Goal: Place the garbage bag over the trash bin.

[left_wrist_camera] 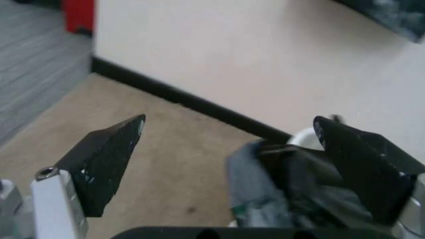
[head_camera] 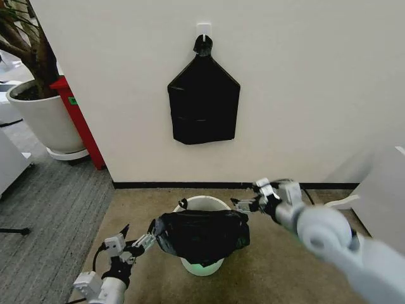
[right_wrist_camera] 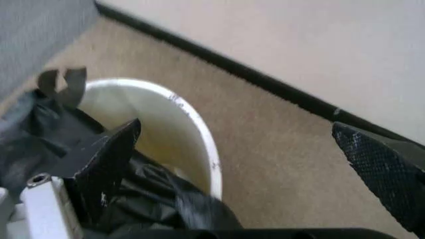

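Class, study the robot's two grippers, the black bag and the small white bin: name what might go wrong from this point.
1. The crinkly black plastic garbage bag is draped over the near side of the small round white trash bin; the far rim is bare, so it may slide off.
2. Both the left gripper and the right gripper are open, so neither secures the bag.
3. The light bin could tip if a gripper nudges it.

The garbage bag (head_camera: 202,235) hides most of the trash bin (head_camera: 204,204); the plant pot (head_camera: 45,120) is cut off at the left edge.
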Available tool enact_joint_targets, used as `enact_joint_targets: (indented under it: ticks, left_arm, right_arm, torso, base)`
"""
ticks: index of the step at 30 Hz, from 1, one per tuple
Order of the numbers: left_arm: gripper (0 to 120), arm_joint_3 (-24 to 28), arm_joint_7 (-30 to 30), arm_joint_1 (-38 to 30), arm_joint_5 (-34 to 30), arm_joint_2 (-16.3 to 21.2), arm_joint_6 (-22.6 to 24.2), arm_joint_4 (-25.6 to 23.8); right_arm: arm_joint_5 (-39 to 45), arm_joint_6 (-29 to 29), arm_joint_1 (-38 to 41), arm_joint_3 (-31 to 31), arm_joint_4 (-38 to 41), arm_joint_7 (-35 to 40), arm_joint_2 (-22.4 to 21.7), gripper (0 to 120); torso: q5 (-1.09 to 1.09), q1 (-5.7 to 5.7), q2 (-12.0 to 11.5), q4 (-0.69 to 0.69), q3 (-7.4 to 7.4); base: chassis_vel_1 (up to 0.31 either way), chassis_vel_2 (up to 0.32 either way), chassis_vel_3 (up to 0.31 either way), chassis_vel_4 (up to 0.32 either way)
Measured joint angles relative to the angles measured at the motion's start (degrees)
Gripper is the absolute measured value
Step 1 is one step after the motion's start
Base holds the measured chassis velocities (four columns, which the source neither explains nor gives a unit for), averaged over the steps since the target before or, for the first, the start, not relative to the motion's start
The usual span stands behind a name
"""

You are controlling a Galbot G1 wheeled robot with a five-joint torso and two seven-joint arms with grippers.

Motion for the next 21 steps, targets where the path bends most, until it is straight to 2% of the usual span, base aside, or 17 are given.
enact_joint_targets:
  ticks: [1, 2, 6, 8, 9, 12, 14, 19, 21]
  left_arm:
    - [100, 0.0, 0.0, 0.0, 0.0, 0.0, 0.0, 0.0]
    - [100, -0.1, -0.5, 0.1, 0.0, -0.4, 0.0, -0.1]
    - [100, 0.1, -4.0, 0.1, 0.0, -1.5, 0.1, -1.2]
    - [100, 0.2, -4.3, 0.1, 0.0, -1.6, 0.2, -1.3]
    - [100, 0.3, -5.4, -0.1, 0.0, -1.8, 0.4, -1.6]
    - [100, 0.5, -6.7, -0.9, 0.1, -2.0, 1.1, -2.2]
    - [100, 0.5, -6.9, -1.2, 0.1, -2.0, 1.2, -2.4]
    - [100, 0.1, -8.5, -3.5, -1.1, -1.9, 3.7, -4.5]
    - [100, -0.1, -8.7, -4.0, -1.4, -1.9, 4.1, -4.8]
  right_arm:
    - [0.0, 0.0, 0.0, 0.0, 0.0, 0.0, 0.0, 100]
    - [0.3, 0.0, 2.3, -2.6, -1.6, 0.0, 0.6, 100]
    - [3.2, 0.1, 15.2, -17.0, -9.8, -0.9, 4.0, 100]
    - [3.1, 0.1, 15.9, -17.9, -10.4, -0.9, 4.3, 100]
    - [3.7, 0.2, 19.3, -22.1, -13.1, -0.8, 5.9, 100]
    - [6.8, 0.3, 24.2, -28.8, -18.5, 0.7, 9.5, 100]
    - [7.6, 0.3, 24.9, -29.9, -19.7, 1.1, 10.4, 100]
    - [14.3, 0.5, 26.7, -32.3, -27.2, 4.5, 16.1, 100]
    - [14.7, 0.5, 26.7, -32.4, -28.3, 4.5, 16.7, 100]
  torso:
    - [0.0, 0.0, 0.0, 0.0, 0.0]
    - [0.01, 0.0, 0.0, 0.0, 0.0]
    - [-0.02, 0.0, 0.0, 0.0, 0.0]
    - [-0.03, 0.0, 0.0, 0.0, 0.0]
    - [-0.03, 0.0, 0.0, -0.01, 0.0]
    - [-0.04, 0.0, 0.0, -0.01, 0.0]
    - [-0.04, 0.0, 0.0, -0.02, 0.0]
    - [-0.02, 0.0, 0.0, -0.01, 0.0]
    - [-0.03, 0.0, 0.0, -0.01, 0.0]
  base:
    - [0.0, 0.0, 0.0, 0.0]
    - [0.0, 0.0, 0.0, 0.0]
    - [0.0, 0.0, 0.0, 0.0]
    - [0.0, 0.0, 0.0, 0.0]
    - [0.0, 0.0, 0.0, 0.0]
    - [0.0, 0.0, 0.0, 0.0]
    - [0.0, 0.0, 0.0, 0.0]
    - [0.0, 0.0, 0.0, 0.0]
    - [0.0, 0.0, 0.0, 0.0]
